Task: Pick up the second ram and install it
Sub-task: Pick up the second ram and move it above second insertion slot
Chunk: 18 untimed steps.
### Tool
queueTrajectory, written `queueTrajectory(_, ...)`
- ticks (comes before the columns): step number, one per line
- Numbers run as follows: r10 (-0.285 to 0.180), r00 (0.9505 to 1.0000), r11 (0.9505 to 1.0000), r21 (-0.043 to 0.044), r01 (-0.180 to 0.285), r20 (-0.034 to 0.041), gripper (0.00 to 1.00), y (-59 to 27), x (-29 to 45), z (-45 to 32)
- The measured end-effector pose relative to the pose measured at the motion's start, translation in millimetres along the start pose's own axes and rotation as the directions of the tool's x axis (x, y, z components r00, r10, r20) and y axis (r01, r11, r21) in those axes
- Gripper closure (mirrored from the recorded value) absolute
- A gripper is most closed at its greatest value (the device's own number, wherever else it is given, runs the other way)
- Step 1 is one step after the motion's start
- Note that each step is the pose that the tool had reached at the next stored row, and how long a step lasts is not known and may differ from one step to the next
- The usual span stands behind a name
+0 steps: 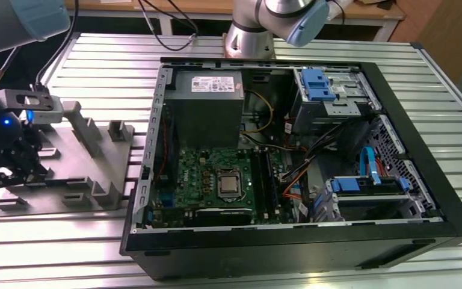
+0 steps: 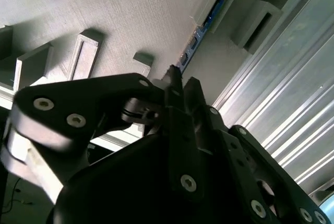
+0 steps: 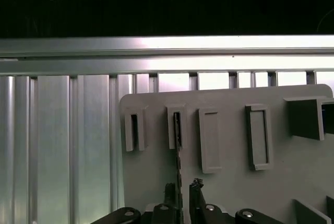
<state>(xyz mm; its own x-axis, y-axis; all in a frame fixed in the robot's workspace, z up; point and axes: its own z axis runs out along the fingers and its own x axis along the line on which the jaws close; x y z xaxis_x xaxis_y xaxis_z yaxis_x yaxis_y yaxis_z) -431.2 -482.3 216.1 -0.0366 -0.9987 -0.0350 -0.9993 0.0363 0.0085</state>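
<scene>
The second ram (image 3: pixel 178 145) stands on edge in a slot of the grey fixture tray (image 3: pixel 235 182), seen as a thin dark strip in the first wrist view. In the second wrist view the ram (image 2: pixel 206 23) shows as a blue-green strip on the tray (image 2: pixel 130 15). My gripper (image 3: pixel 182 188) straddles the near end of the ram, one finger on each side. One finger lies close against the board and a narrow gap shows at the other. In the second wrist view the gripper (image 2: pixel 182 80) has its tips at the ram's end. In the exterior view the gripper (image 1: pixel 6 171) hangs over the tray (image 1: pixel 79 150) at that view's left.
An open black computer case (image 1: pixel 423 198) lies to the exterior view's right of the tray, with a green motherboard (image 1: pixel 207 180), a grey power supply (image 1: pixel 207 102) and blue drive brackets (image 1: pixel 315 84) inside. Everything rests on a ribbed aluminium table (image 1: pixel 55 241). The tray carries several slotted holders.
</scene>
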Motion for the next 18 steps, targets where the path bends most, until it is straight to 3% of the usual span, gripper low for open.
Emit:
queueTrajectory(1, 0.000, 1.0000, 1.0000, 0.0000, 0.000, 0.0000, 0.77, 0.0, 0.0, 0.0)
queueTrajectory(2, 0.000, 1.0000, 1.0000, 0.0000, 0.000, 0.0000, 0.71, 0.0, 0.0, 0.0)
queueTrajectory(13, -0.025, 0.9997, 0.9997, -0.0007, 0.025, -0.0015, 0.71, -0.2, 0.5, 13.1)
queueTrajectory(18, -0.045, 0.9990, 0.9990, -0.0017, 0.045, -0.0020, 0.71, -0.2, 0.5, 14.6)
